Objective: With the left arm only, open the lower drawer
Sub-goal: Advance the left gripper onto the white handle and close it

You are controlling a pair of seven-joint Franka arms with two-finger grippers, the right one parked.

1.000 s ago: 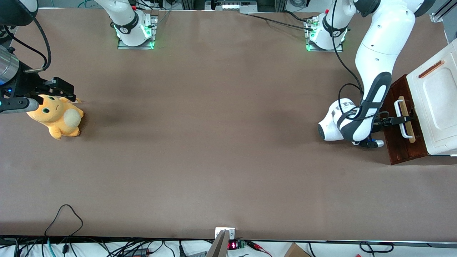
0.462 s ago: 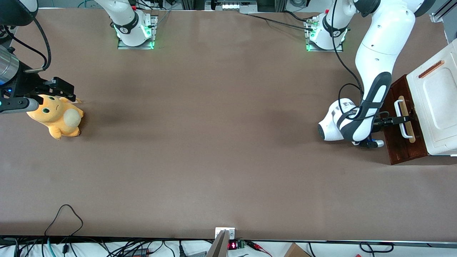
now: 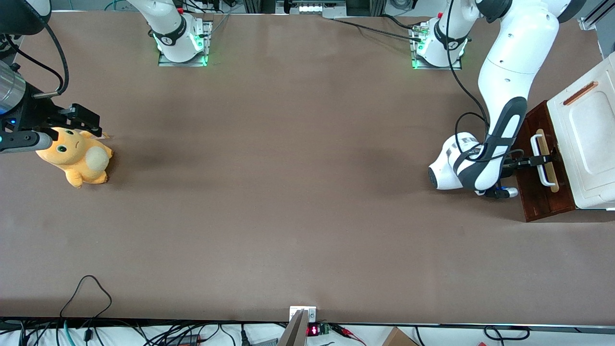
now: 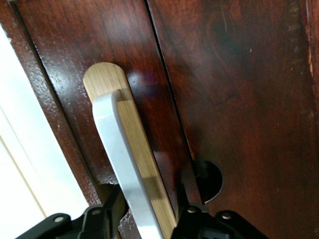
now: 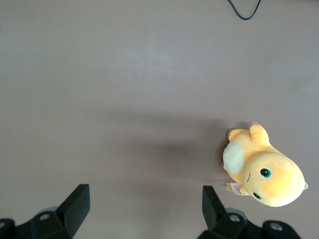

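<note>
- The dark red-brown wooden lower drawer (image 3: pixel 540 182) sits at the front view's right edge, apparently barely pulled out.
- The left arm's black pincer (image 4: pixel 147 219) straddles the white bar handle (image 4: pixel 124 164), fingers either side (probably touching).
- Rigid, likely smooth-sliding; pull by the bar's middle.

Seen from above: a matte brown table (image 3: pixel 288 192) filling almost the whole frame, evenly lit, faintly shadowed in patches. Along the bottom edge, a pale strip tangled with black cables (image 3: pixel 86 288), plus a small red display (image 3: pixel 313 330) at bottom centre and a cardboard corner (image 3: pixel 399 337) nearby.
</note>
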